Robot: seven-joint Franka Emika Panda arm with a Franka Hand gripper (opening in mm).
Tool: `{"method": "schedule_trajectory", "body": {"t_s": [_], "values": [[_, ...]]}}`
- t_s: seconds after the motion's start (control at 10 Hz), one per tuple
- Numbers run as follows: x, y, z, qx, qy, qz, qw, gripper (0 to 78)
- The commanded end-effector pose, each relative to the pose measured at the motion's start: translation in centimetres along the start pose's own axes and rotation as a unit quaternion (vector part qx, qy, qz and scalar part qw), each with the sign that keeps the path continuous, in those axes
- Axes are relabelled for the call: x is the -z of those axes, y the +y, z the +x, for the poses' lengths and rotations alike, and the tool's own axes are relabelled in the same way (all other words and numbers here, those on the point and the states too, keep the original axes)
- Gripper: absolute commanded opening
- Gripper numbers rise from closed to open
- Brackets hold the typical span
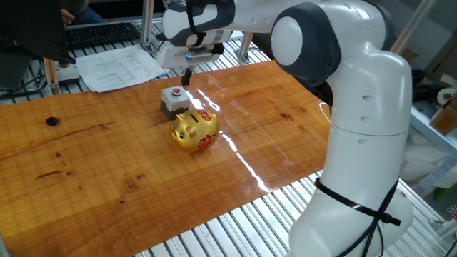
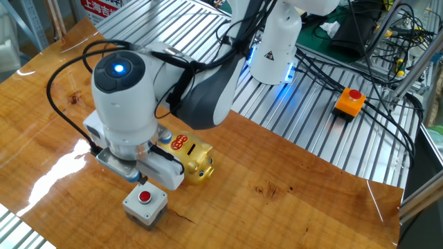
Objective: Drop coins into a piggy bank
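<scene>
The gold piggy bank with red markings stands mid-table, and it shows partly behind the arm as the piggy bank in the other fixed view. Just behind it sits a grey box with a red button, seen again as the grey box. My gripper hangs a short way above that button, fingers pressed together with nothing visible between them. Seen from the other side, the gripper is mostly hidden under the wrist. No coins show in either view.
Papers and a keyboard lie past the table's far left edge. A dark knot marks the wood at left. The robot base stands at the table's right side. An orange emergency-stop box and cables lie on the slatted frame.
</scene>
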State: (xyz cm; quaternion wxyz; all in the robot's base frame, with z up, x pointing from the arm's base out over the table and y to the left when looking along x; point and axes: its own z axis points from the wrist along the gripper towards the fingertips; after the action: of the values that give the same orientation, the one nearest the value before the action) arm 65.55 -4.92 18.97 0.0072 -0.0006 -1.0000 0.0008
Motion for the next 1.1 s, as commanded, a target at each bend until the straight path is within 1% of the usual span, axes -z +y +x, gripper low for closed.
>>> {"method": "schedule_trajectory", "body": {"t_s": [0.1, 0.3, 0.7, 0.9, 1.0, 1.1], "values": [[1.8, 0.1, 0.6, -0.008, 0.010, -0.003, 0.9999, 1.1], [2.7, 0.8, 1.3, -0.016, 0.014, -0.004, 0.9998, 1.1], [3.3, 2.8, 3.2, -0.036, 0.015, -0.007, 0.9992, 1.1], [3.1, 3.3, 4.3, -0.034, 0.013, -0.010, 0.9993, 1.1], [3.1, 3.4, 4.6, -0.034, 0.013, -0.012, 0.9993, 1.1], [3.0, 3.8, 5.4, -0.033, 0.013, -0.012, 0.9993, 1.1]]}}
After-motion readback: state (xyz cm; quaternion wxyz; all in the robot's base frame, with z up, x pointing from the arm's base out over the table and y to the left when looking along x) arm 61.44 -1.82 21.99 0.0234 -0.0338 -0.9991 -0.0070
